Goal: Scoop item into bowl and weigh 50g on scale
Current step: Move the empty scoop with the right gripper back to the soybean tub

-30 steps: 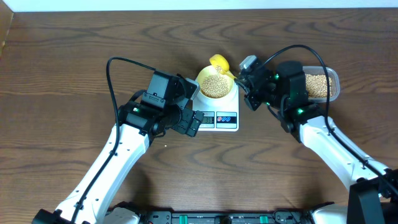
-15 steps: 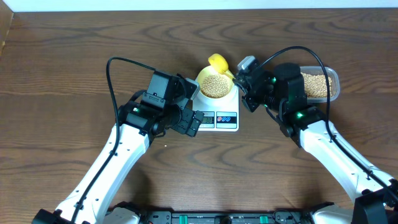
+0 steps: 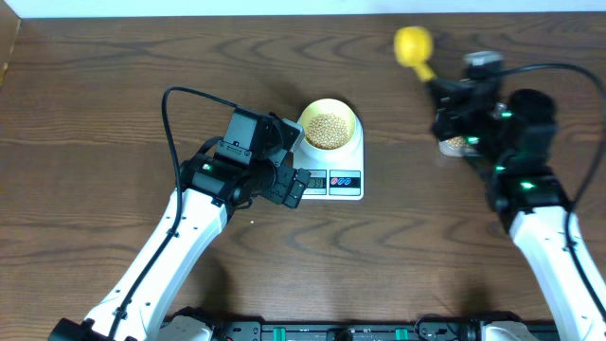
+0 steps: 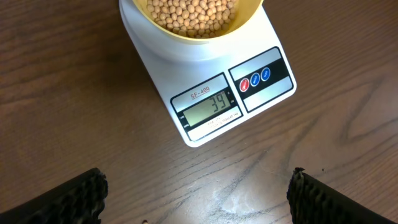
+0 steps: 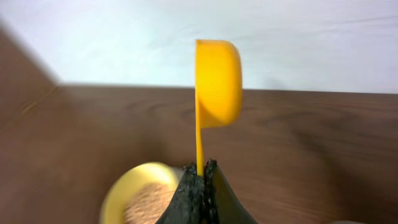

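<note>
Overhead, the round pale yellow bowl [image 3: 329, 105] of small smooth beige beans [image 3: 328, 131] sits on the flat white scale [image 3: 358, 152], whose grey display [image 4: 209, 106] reads 39. The left tool [image 4: 196, 182], ribbed black fingers apart, hovers at the bowl's 8 o'clock. The right tool [image 5: 200, 186], at the bowl's 2 o'clock, is clamped on the thin handle of the yellow scoop [image 5: 217, 81] above the wood-grain counter [image 3: 114, 85].
</note>
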You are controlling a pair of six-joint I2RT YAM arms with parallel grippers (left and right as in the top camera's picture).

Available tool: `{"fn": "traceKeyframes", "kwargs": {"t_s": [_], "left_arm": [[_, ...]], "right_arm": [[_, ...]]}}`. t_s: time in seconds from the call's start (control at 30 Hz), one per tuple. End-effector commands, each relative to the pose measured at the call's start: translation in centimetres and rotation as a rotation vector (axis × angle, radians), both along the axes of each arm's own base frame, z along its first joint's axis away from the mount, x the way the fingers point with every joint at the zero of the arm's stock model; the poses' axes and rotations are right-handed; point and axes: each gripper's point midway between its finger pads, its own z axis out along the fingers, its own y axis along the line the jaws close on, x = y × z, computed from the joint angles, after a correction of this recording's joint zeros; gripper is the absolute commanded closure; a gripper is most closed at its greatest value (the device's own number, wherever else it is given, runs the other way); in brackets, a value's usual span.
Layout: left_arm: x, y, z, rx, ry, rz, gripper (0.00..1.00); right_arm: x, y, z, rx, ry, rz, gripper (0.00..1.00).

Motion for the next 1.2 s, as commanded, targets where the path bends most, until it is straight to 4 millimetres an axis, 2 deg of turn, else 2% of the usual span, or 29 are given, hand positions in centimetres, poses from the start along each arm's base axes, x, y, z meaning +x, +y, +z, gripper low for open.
{"fn": "traceKeyframes", "kwargs": {"t_s": [0.0, 0.07, 0.3, 0.4, 0.63, 0.8, 0.93, 1.17], "left_arm": [[-0.2, 0.1, -0.4, 0.007, 0.012, 0.008, 0.05], [-0.2, 0.1, -0.4, 0.007, 0.012, 0.008, 0.05], [-0.2, 0.1, -0.4, 0.007, 0.012, 0.008, 0.05], [-0.2, 0.1, -0.4, 0.007, 0.012, 0.008, 0.05], [-0.2, 0.1, -0.4, 0.007, 0.012, 0.008, 0.05], [-0.2, 0.1, -0.4, 0.007, 0.012, 0.008, 0.05], [-0.2, 0.1, -0.4, 0.007, 0.012, 0.008, 0.05], [-0.2, 0.1, -0.4, 0.007, 0.012, 0.008, 0.05]], "right_arm": [[0.3, -4.0, 0.9, 0.089, 0.032, -0.126, 0.99], [0.3, -6.0, 0.4, 0.141, 0.073, -0.192, 0.99], [0.4, -9.3, 0.1, 0.165, 0.088, -0.296, 0.99], [0.7, -11.2, -1.0, 0.13, 0.11, -0.396, 0.99], [-0.4, -11.0, -3.7, 0.219, 0.257, -0.437, 0.99], [-0.6, -11.1, -4.3, 0.213, 0.281, -0.446, 0.99], [-1.7, -11.1, -6.2, 0.201, 0.37, -0.468, 0.99], [-2.0, -11.1, -6.5, 0.191, 0.383, -0.466, 0.99]]}}
